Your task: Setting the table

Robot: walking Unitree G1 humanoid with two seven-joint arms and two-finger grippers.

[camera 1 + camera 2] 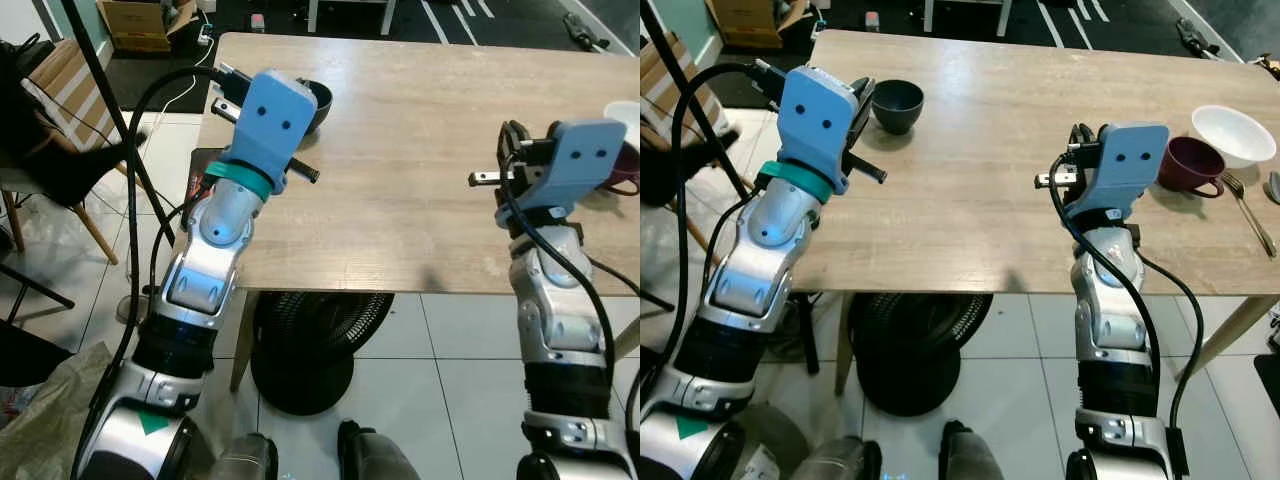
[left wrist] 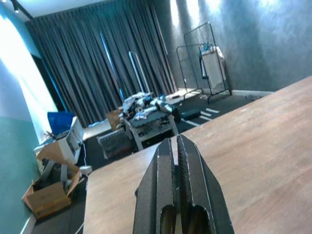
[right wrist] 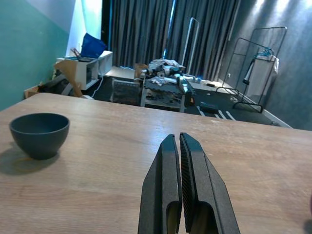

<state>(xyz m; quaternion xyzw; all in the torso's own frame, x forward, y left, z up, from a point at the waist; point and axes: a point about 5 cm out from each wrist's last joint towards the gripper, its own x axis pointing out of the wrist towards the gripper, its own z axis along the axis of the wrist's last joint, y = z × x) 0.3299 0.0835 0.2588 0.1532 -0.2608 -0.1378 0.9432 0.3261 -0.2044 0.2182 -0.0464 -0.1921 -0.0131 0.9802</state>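
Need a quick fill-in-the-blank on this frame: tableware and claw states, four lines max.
1. The dark bowl sits on the wooden table nearest the robot's ____ arm.
2. The maroon mug stands beside a ____ bowl.
3. A ____ lies to the right of the mug.
4. Left claw and right claw are both ____.

Missing words: left; white; fork; shut

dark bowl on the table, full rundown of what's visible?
The small round dark blue-grey bowl looks matte, possibly ceramic, and is deep with a narrow base. It stands upright on the light wooden table near its far left corner, apparently empty. Nothing touches it; the left gripper hangs just beside it, fingers shut.
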